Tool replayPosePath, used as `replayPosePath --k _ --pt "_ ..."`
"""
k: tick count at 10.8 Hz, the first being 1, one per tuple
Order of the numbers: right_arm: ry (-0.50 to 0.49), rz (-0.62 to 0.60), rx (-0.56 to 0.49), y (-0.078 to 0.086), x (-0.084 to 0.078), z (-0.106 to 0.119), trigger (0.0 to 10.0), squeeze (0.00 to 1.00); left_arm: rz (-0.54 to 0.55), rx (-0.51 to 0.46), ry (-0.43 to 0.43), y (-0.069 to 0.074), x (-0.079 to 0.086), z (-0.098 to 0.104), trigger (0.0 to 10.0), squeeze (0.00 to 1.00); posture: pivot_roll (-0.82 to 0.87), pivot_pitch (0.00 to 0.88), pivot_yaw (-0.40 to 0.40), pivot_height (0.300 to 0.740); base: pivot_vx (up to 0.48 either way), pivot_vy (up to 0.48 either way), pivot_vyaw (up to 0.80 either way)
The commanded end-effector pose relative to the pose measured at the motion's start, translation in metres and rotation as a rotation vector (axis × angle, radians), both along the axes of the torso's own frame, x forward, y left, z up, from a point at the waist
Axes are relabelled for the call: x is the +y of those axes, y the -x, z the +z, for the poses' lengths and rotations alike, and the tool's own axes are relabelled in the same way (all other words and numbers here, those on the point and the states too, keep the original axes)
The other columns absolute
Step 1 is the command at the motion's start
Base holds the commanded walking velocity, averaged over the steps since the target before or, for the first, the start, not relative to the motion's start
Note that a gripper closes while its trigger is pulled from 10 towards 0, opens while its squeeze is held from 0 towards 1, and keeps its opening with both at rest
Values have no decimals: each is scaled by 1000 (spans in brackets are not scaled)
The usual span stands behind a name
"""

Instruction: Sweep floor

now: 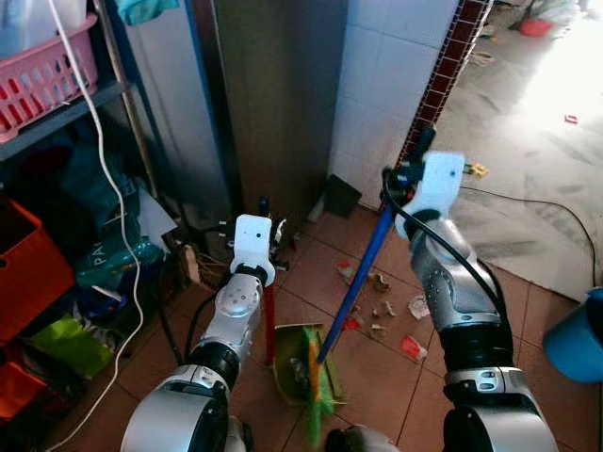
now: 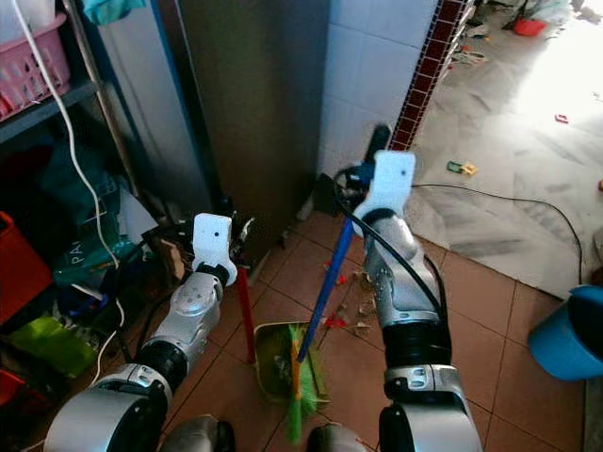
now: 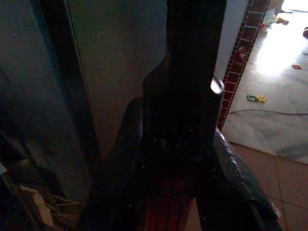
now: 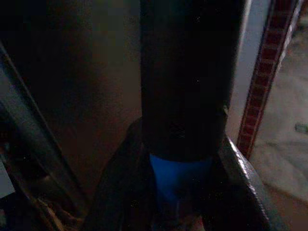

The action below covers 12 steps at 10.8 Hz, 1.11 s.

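1. My right gripper (image 1: 403,179) is clamped on the long blue broom handle (image 1: 358,282); its green bristles (image 1: 316,381) rest in the dustpan.
2. My left gripper (image 1: 264,212) is closed round the red upright handle (image 1: 269,320) of the green plastic dustpan (image 1: 292,363).
3. Paper scraps (image 1: 382,311) lie on the terracotta floor tiles (image 1: 377,386) just beside the pan; I judge sweeping unfinished.
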State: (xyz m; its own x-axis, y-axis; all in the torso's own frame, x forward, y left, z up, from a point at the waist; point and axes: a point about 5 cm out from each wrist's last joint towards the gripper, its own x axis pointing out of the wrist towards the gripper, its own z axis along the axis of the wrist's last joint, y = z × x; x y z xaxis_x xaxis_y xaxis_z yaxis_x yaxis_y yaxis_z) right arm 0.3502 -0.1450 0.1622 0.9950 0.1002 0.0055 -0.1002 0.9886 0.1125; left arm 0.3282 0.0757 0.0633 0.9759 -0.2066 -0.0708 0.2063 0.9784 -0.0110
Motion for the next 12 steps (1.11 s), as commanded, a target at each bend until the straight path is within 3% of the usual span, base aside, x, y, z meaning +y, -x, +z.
replayPosePath --k 1,4,8,9,11,12 --pt "29 -9 -134 -2 -5 28 10000 0 -1 35 15 1 -7 -3 10000 0 -47 60 -54 740 0 0 0" --pt "128 -36 -288 -6 -12 60 10000 0 26 26 -17 -1 -1 -2 10000 0 -57 50 -31 740 0 0 0" --pt "276 -54 -376 -2 -18 66 10000 0 22 6 1 -6 0 4 10000 0 -57 41 -25 740 0 0 0" --pt "348 -77 -421 1 -24 68 10000 0 30 -80 -3 -13 6 21 10000 0 -48 36 -19 740 0 0 0" --pt "362 -97 -415 3 -28 62 10000 0 46 -172 18 -17 17 41 10000 0 -20 36 -11 740 0 0 0" --pt "368 -105 -369 4 -28 47 10000 0 51 -245 24 -16 23 57 10000 0 1 42 -33 740 0 0 0"
